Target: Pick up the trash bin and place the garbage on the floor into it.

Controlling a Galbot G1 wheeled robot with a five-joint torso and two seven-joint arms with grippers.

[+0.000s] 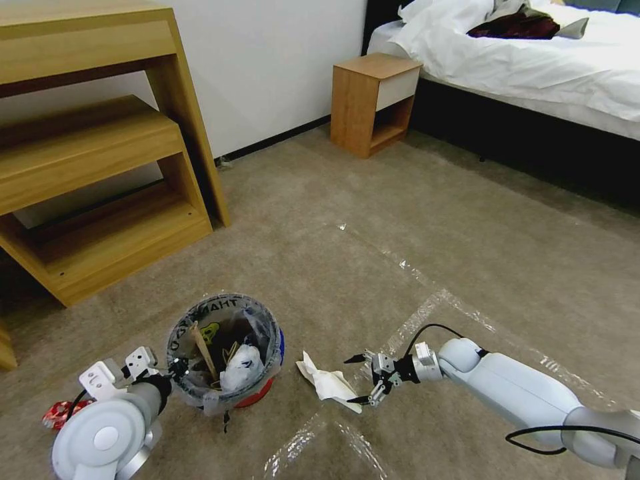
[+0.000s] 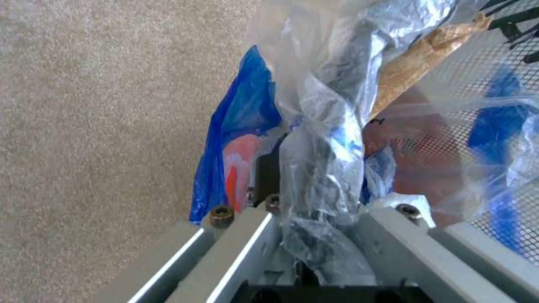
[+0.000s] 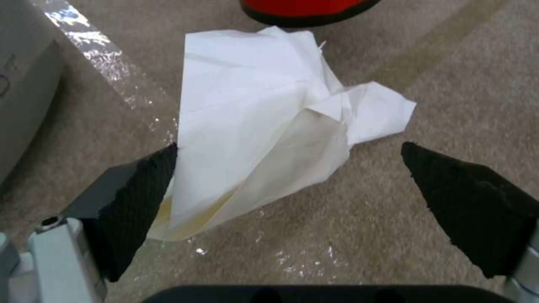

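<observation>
Right gripper [image 3: 289, 176] wide, paper [image 3: 264, 126] between pads, one touching. You needed lower, centred squeeze. Left gripper [image 2: 314, 219] clamped bin [image 1: 225, 350] rim.

- A bedroom, in a home or hotel room.
- A bed [image 1: 533, 60] stands far right, made up with white sheets, with a dark cloth [image 1: 513, 27] lying on top.
- A wooden nightstand [image 1: 373, 100] sits just beside the bed, against the white wall [image 1: 267, 67].
- A stepped wooden shelf [image 1: 100, 167] stands at the left wall.
- The floor [image 1: 400, 220] is beige carpet throughout, crossed by shiny tape [image 1: 427, 307] lines.
</observation>
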